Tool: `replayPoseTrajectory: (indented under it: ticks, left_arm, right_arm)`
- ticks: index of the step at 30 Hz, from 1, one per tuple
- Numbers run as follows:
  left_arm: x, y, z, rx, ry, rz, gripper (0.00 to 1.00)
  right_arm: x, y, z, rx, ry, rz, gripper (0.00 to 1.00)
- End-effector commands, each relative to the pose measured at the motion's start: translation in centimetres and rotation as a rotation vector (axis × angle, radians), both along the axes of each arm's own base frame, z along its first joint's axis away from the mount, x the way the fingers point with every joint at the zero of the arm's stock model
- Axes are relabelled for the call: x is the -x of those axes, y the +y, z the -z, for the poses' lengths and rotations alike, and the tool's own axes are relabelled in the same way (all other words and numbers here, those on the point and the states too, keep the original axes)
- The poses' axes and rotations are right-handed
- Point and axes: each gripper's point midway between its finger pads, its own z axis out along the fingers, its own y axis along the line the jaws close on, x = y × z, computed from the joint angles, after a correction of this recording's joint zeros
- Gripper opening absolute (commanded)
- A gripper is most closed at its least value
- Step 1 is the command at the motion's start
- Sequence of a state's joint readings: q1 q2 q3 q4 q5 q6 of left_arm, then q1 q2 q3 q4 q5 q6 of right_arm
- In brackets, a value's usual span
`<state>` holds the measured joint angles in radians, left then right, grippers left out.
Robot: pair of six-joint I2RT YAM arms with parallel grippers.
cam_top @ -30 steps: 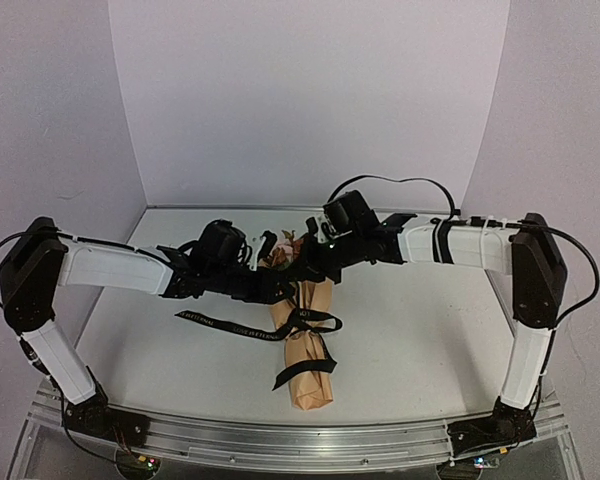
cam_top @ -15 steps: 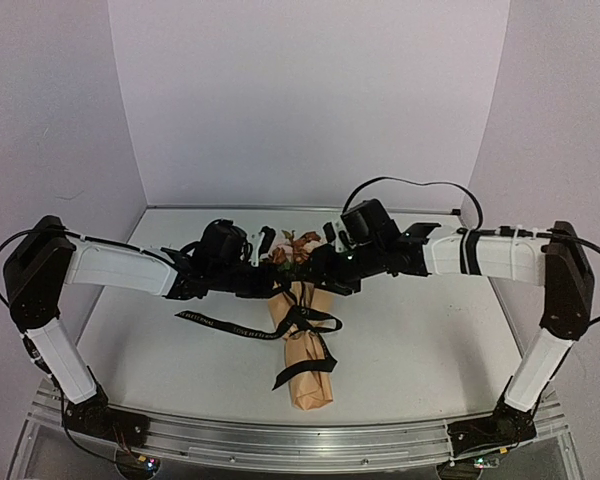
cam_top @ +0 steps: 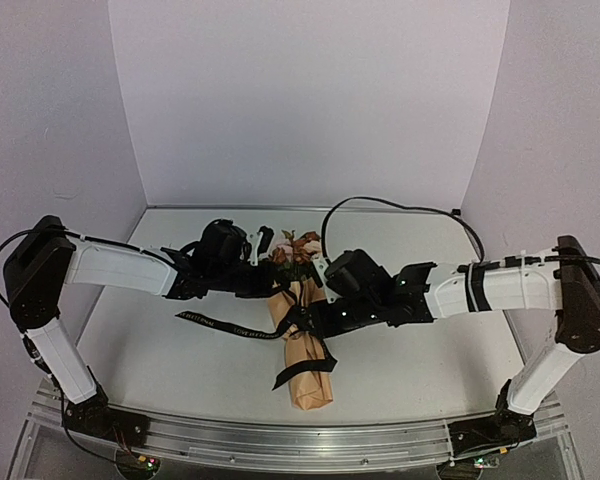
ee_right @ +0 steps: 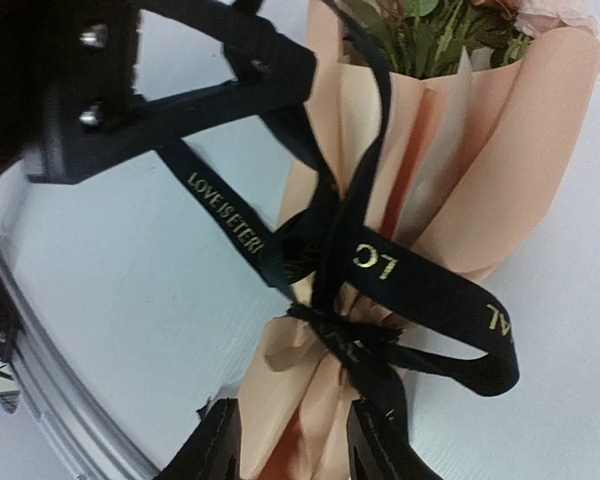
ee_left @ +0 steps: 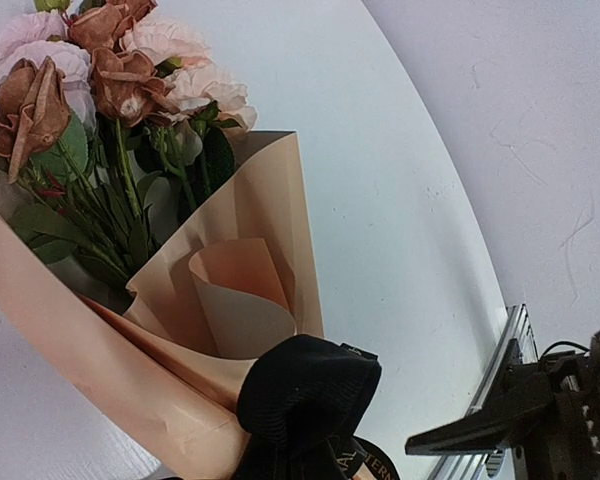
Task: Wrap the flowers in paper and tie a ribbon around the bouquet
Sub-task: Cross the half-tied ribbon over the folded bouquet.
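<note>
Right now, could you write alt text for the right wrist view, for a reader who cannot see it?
A tan paper bouquet lies on the white table, a black lettered ribbon knotted around its middle. The right gripper holds its fingers apart, straddling it below the knot.

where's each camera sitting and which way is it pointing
top external: high at the near side, looking down at the bouquet; left arm and right arm show
left wrist: beside the bouquet's wide end, facing flowers and paper; left fingers at bottom
right wrist: over the ribbon knot; right fingers below
both wrists share paper, ribbon
</note>
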<state>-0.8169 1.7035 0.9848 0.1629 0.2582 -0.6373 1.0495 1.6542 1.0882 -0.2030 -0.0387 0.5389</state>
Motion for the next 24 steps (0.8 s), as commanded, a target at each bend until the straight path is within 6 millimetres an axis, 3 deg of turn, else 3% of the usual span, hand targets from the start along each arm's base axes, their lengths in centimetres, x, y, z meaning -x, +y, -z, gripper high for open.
replayPoseTrajectory:
  ticks: [1, 7, 14, 20, 24]
  left_arm:
    - [-0.3, -0.1, -1.0, 0.019, -0.021, 0.003, 0.00]
    - [-0.4, -0.2, -1.1, 0.013, -0.022, 0.007, 0.00]
    - [-0.4, -0.2, -1.0, 0.010, -0.025, 0.012, 0.00]
    - [-0.6, 0.4, -1.0, 0.006, -0.023, -0.003, 0.00]
    - [-0.8, 0.9, -0.6, -0.014, -0.018, -0.019, 0.00]
  right_arm:
    - [-2.6, -0.6, 0.3, 0.082, -0.114, 0.043, 0.40]
    - [-2.4, 0.6, 1.8, 0.102, -0.111, -0.006, 0.41]
    - [-1.9, 0.6, 3.0, 0.125, -0.099, -0.006, 0.40]
    - [-1.8, 0.5, 3.6, 0.129, -0.081, 0.005, 0.20]
    - [-2.0, -1.2, 2.2, 0.148, -0.112, 0.048, 0.02]
